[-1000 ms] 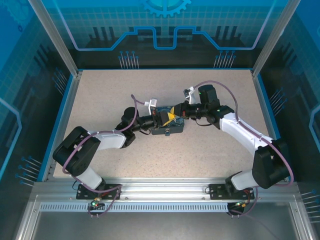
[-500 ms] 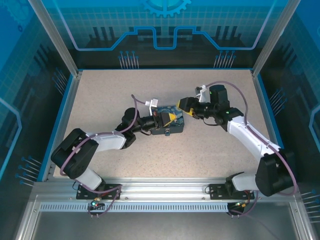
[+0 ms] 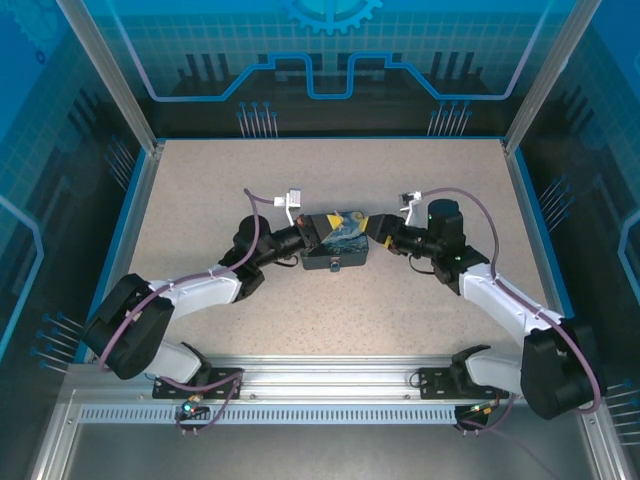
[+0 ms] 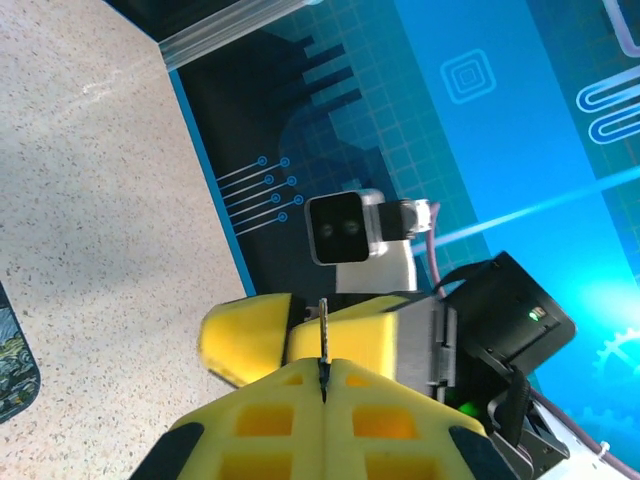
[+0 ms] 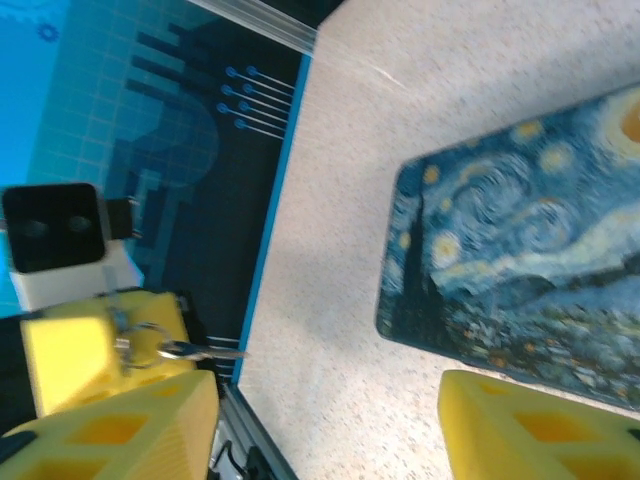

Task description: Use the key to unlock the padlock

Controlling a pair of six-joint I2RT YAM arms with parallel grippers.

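Note:
My left gripper point(image 4: 323, 372) is shut on the key point(image 4: 323, 332), a thin dark blade that sticks up from between its yellow pads. In the top view the left gripper point(image 3: 321, 228) hovers over the left end of the blue swirl-printed box point(image 3: 345, 232). My right gripper point(image 3: 379, 229) faces it from the right, open and holding nothing. In the right wrist view the key point(image 5: 200, 351) with its small ring juts from the left gripper's fingers point(image 5: 65, 362). The right gripper point(image 5: 325, 405) stands wide apart above the table. The padlock is on the front of the box.
The box point(image 5: 520, 250) lies in the middle of the speckled table point(image 3: 200, 200), with bare table all round it. Blue walls and aluminium posts point(image 3: 110, 75) fence the table. The right wrist's camera block point(image 4: 345, 226) looks straight at the left gripper.
The right gripper has opened and pulled back to the right, away from the left gripper. The left gripper, still shut on the key, has shifted slightly up and left over the box.

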